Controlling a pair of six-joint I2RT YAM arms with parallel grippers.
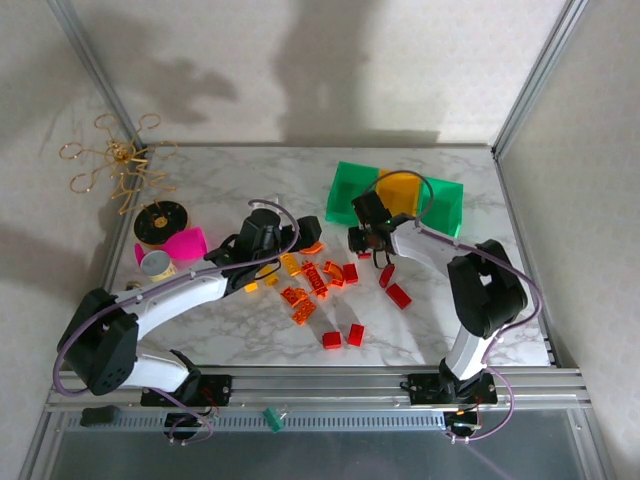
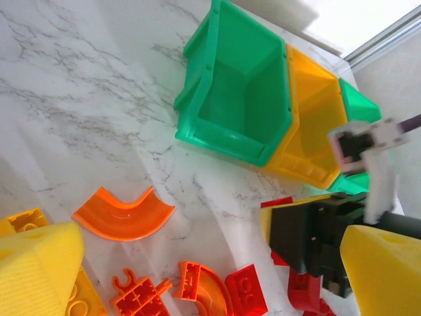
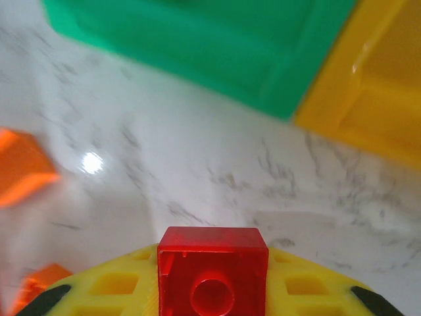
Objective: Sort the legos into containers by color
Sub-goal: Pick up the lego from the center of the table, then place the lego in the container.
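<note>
Brick (image 3: 212, 278) between right jaws (red)

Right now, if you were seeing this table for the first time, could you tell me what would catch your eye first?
The row of bins, green, orange-yellow, green, stands bright at the far right of the marble table. A scatter of red and orange legos lies mid-table, and the right gripper holds a red brick just short of the bins.
</note>
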